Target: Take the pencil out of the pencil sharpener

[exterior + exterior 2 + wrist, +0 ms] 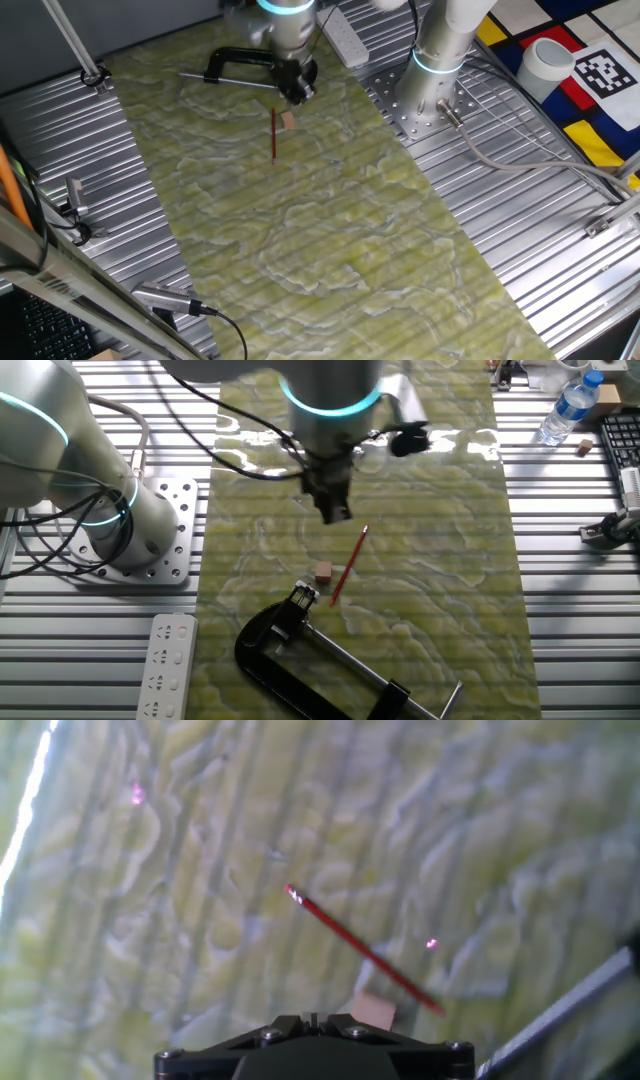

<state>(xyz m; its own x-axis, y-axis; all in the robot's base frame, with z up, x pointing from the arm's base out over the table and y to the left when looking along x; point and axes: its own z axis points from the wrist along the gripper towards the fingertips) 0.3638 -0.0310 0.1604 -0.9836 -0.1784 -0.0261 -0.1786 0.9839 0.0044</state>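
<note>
Observed pencil [348, 566] lying flat on green mat [330, 250], beside sharpener [323, 571], apparently already free of it. Noted gripper [333, 512] raised above both, holding nothing; fingers closed. Judged extraction done, retreat remaining; ample room, clamp [330, 660] nearby.

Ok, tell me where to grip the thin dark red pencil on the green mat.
Grip the thin dark red pencil mid-shaft from above, fingers straddling it crosswise: it lies flat, and the middle keeps clear of the small tan sharpener block beside its lower end.
</note>
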